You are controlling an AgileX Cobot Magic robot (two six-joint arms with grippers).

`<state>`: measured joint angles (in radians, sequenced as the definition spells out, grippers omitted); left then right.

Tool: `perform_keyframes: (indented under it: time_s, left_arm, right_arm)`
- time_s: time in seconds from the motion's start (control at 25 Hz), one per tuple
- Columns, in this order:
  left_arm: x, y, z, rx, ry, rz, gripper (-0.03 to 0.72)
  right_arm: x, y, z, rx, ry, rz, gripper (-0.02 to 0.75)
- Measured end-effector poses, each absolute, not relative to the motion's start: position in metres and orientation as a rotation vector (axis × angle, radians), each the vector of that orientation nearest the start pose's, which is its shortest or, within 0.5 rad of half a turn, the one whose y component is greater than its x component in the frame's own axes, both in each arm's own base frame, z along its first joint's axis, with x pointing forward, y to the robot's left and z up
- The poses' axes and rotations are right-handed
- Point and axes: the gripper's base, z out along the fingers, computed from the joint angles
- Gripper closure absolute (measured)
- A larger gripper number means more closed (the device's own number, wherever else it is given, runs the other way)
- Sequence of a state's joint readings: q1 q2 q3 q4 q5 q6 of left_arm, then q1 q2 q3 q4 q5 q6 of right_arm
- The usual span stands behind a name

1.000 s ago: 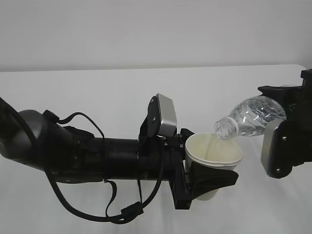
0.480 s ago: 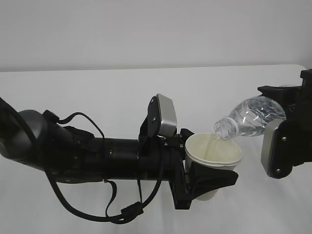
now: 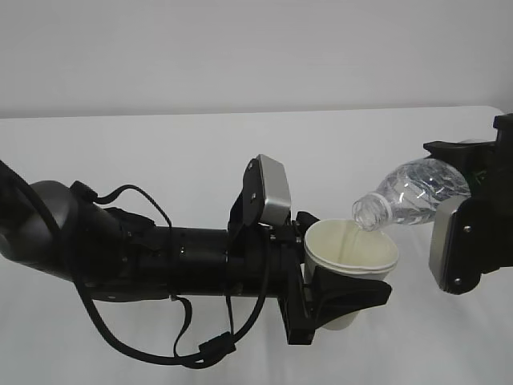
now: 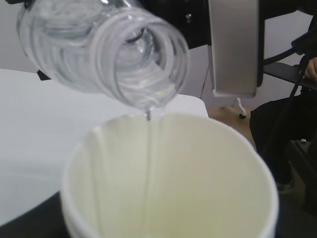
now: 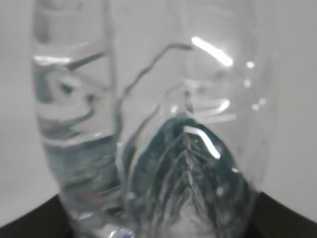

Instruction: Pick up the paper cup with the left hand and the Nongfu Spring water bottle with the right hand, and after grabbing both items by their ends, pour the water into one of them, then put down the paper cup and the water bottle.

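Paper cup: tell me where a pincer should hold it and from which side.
Grip the paper cup on its side wall below the rolled rim, coming in level from the left as the left pincer does now. The wall tapers, the mouth must stay open, and the water bottle pours from the right.

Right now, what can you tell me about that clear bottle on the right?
The Nongfu Spring water bottle is small, clear ribbed plastic, with no cap. The right hand grips its far end and holds it tipped, neck lowest, over the paper cup. A thin stream of water runs from its mouth into the cup. It does not touch the cup.
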<state>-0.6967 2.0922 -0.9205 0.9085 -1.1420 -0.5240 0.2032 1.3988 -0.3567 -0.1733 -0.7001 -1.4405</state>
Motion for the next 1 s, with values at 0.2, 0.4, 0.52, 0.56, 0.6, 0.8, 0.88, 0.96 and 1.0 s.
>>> perform_keyframes:
  time_s: [0.2, 0.4, 0.52, 0.56, 0.6, 0.8, 0.88, 0.96, 1.0]
  left_arm:
    - [0.2446, -0.2897, 0.1275, 1.153, 1.428, -1.21, 0.218]
    - [0.2446, -0.2897, 0.1274, 1.153, 1.429, -1.209, 0.218]
    - [0.2446, -0.2897, 0.1274, 1.153, 1.429, -1.209, 0.218]
    - [0.2446, -0.2897, 0.1274, 1.153, 1.429, -1.209, 0.218]
    - [0.2446, -0.2897, 0.1274, 1.153, 1.429, -1.209, 0.218]
    - [0.2446, -0.2897, 0.1273, 1.153, 1.43, -1.208, 0.218]
    - [0.2446, -0.2897, 0.1273, 1.153, 1.43, -1.208, 0.218]
    - [0.2446, -0.2897, 0.1273, 1.153, 1.43, -1.208, 0.218]
    - [0.2446, -0.2897, 0.1273, 1.153, 1.43, -1.208, 0.218]
  right_arm:
    - [0.2329, 0.0585, 0.1926, -1.548, 1.132, -0.857, 0.316]
    - [0.2329, 0.0586, 0.1928, -1.549, 1.127, -0.861, 0.316]
    - [0.2329, 0.0586, 0.1929, -1.55, 1.125, -0.862, 0.316]
    - [0.2329, 0.0586, 0.1929, -1.55, 1.125, -0.862, 0.316]
    - [0.2329, 0.0586, 0.1929, -1.55, 1.125, -0.862, 0.316]
    - [0.2329, 0.0586, 0.1929, -1.55, 1.125, -0.862, 0.316]
    - [0.2329, 0.0586, 0.193, -1.549, 1.124, -0.863, 0.316]
    - [0.2329, 0.0586, 0.193, -1.549, 1.124, -0.863, 0.316]
    - [0.2329, 0.0586, 0.193, -1.549, 1.124, -0.863, 0.316]
